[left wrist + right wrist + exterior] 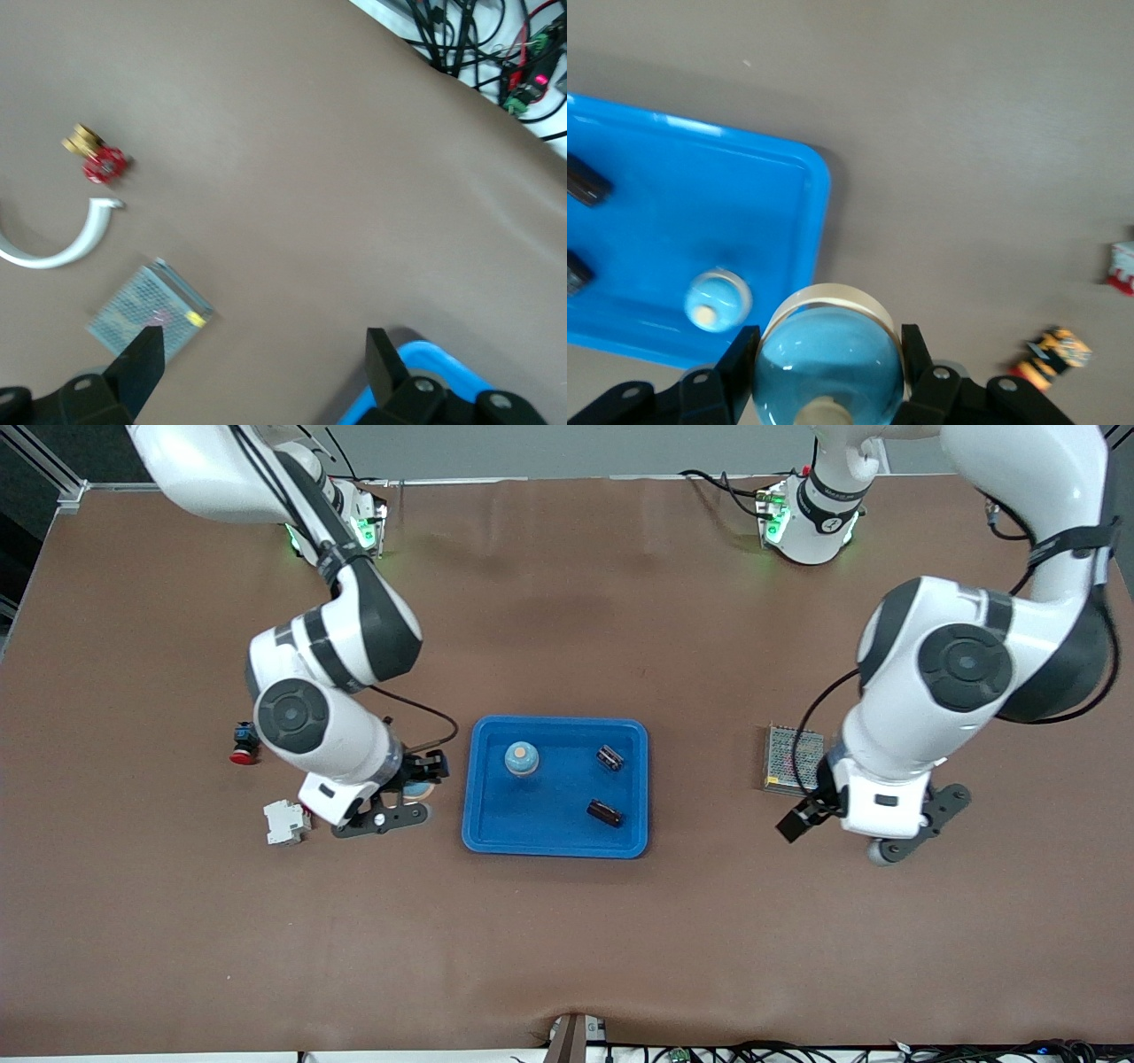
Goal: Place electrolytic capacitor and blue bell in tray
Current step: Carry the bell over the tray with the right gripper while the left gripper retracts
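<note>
The bright blue tray (555,837) lies mid-table and also shows in the right wrist view (819,190). In it stand a small blue bell (521,758) and two dark electrolytic capacitors (609,757) (604,812). My right gripper (423,772) is shut on a second blue bell (828,363) with a cream rim. It is high over the table, just beside the tray's edge toward the right arm's end. My left gripper (261,341) is open and empty, over bare table between the tray's corner (434,372) and a metal mesh box (146,310).
The mesh box (791,760) sits toward the left arm's end of the table. A red push button (244,744) and a white breaker block (285,821) lie toward the right arm's end. A small red and gold part (97,162) and a white curved handle show in the left wrist view.
</note>
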